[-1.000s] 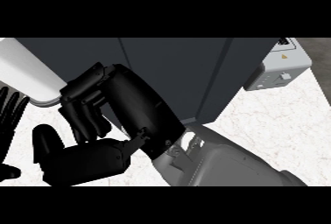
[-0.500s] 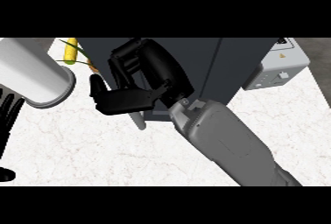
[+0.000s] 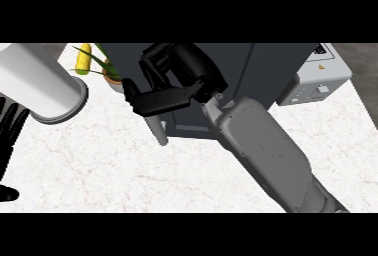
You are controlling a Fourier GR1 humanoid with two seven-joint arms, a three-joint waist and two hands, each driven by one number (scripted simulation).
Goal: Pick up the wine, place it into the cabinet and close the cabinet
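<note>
No wine bottle shows in the head view. The dark grey cabinet (image 3: 251,75) stands at the back middle of the counter, with a pale bar handle (image 3: 159,132) at its lower left front. My right hand (image 3: 173,82) lies against the cabinet's left front, above the handle, fingers relaxed and holding nothing that I can see. Its grey forearm (image 3: 262,150) runs down to the lower right. My left hand (image 3: 11,132) rests at the left edge with straight fingers.
A wide white cylinder (image 3: 37,85) fills the upper left. Behind it a potted plant (image 3: 96,65) with a separate yellow object to its left stands beside the cabinet. A light grey appliance (image 3: 317,75) sits to the cabinet's right. White marble counter (image 3: 111,175) spreads in front.
My right hand has moved up and away from me along the cabinet's front. The plant, hidden before, has come into view. The left hand has stayed put.
</note>
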